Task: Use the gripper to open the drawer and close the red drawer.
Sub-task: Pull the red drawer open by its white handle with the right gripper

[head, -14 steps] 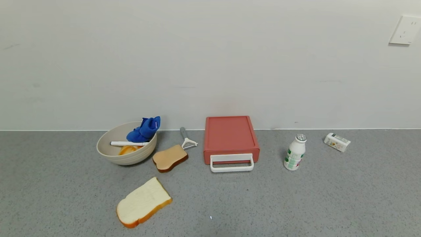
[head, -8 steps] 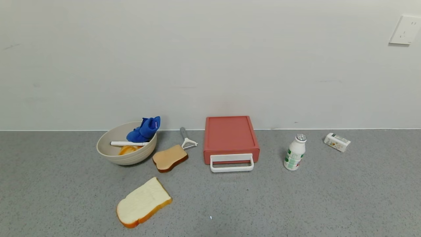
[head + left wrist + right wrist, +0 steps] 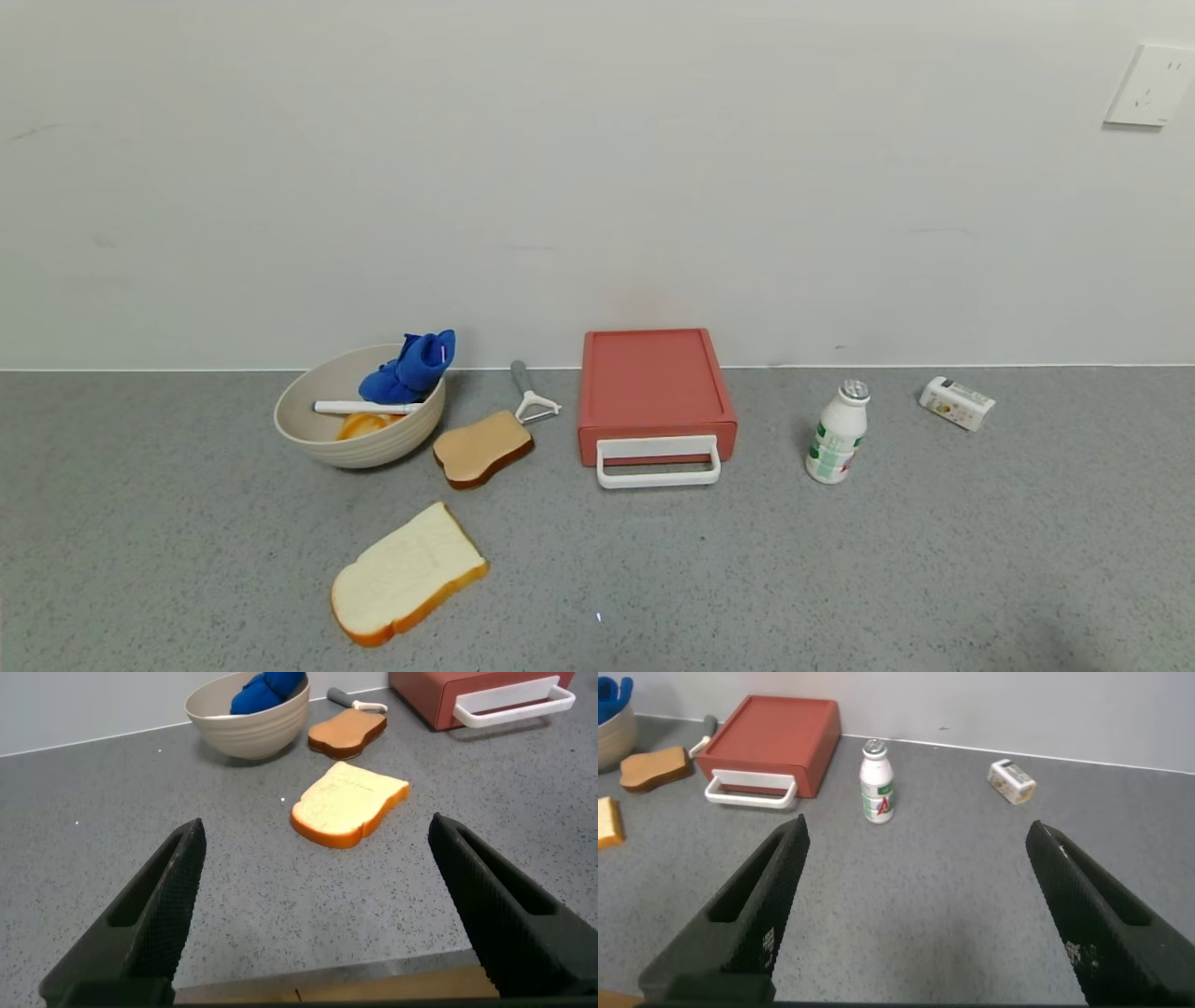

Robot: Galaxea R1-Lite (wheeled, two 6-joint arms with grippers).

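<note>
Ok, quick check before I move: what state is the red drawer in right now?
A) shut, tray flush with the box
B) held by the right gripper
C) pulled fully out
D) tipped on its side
A: the drawer sits flat with its tray flush and the white handle at the front; both grippers are open and well short of it.

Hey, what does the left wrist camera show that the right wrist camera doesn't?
Only the left wrist view shows the whole white bread slice, the blue cloth in the bowl, and the open left gripper. Only the right wrist view shows the upright white bottle, the small white carton and the open right gripper. Both show the red drawer, closed, with its white handle, the brown toast slice and the grey countertop.
</note>
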